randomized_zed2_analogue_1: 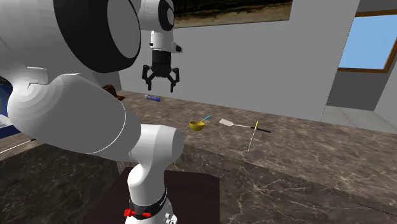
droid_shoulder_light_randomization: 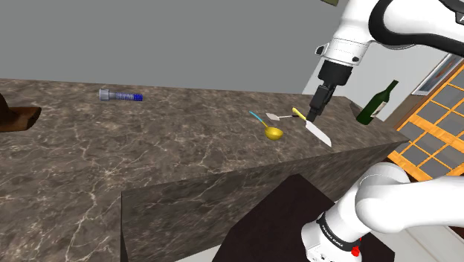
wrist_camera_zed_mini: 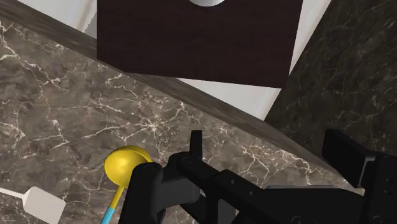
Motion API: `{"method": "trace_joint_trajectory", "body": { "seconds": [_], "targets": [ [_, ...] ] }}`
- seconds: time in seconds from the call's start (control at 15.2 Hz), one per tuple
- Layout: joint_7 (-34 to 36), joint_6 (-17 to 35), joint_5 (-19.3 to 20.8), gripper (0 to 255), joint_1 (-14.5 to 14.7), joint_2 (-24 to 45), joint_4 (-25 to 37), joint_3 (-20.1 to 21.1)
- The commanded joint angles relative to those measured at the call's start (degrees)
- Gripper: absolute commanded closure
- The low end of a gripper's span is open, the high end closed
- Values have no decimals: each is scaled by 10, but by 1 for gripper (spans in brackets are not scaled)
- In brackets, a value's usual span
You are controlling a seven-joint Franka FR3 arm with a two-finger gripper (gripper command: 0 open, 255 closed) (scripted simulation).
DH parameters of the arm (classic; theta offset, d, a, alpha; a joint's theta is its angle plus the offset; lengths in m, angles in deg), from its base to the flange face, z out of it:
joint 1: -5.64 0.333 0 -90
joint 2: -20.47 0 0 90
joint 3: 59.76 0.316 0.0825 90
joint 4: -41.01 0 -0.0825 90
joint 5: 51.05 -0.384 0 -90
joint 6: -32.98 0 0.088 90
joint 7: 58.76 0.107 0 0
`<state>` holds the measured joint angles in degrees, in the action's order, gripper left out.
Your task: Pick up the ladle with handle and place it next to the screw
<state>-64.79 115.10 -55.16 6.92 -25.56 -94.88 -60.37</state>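
The ladle [droid_shoulder_light_randomization: 273, 133] has a yellow bowl and a thin cyan handle. It lies on the dark marble counter [droid_shoulder_light_randomization: 186, 149], towards the shoulder view's right. The screw [droid_shoulder_light_randomization: 120, 95], grey with a blue shank, lies far off at the counter's back left. My black gripper [droid_shoulder_light_randomization: 316, 106] hangs open above the counter, a little right of the ladle and over a yellow-handled knife [droid_shoulder_light_randomization: 316, 130]. In the second exterior view the gripper [randomized_zed2_analogue_1: 160, 80] is spread, holds nothing, and hangs above the ladle [randomized_zed2_analogue_1: 198, 125] and the screw [randomized_zed2_analogue_1: 153, 98]. In the wrist view the ladle's bowl [wrist_camera_zed_mini: 126, 163] sits beside one finger.
A white spatula [droid_shoulder_light_randomization: 274, 117] lies just behind the ladle, the knife to its right. A dark green bottle [droid_shoulder_light_randomization: 378, 103] stands at the counter's right end. A brown object [droid_shoulder_light_randomization: 16, 116] sits at the left edge. The counter drops off in front towards my stand [droid_shoulder_light_randomization: 282, 223].
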Motion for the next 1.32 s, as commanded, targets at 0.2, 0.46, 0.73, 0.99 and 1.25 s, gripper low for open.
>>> {"method": "trace_joint_trajectory", "body": {
  "seconds": [0.2, 0.46, 0.73, 0.99, 1.25],
  "targets": [
    [6, 57, 3, 0, -15, 38, -15, -12],
    [12, 131, 5, 0, -33, 96, -25, -30],
    [17, 202, 3, 0, -50, 161, -25, -49],
    [20, 268, -4, 0, -64, 232, -15, -69],
    [18, 327, -18, 0, -75, 307, 5, -89]
  ]
}}
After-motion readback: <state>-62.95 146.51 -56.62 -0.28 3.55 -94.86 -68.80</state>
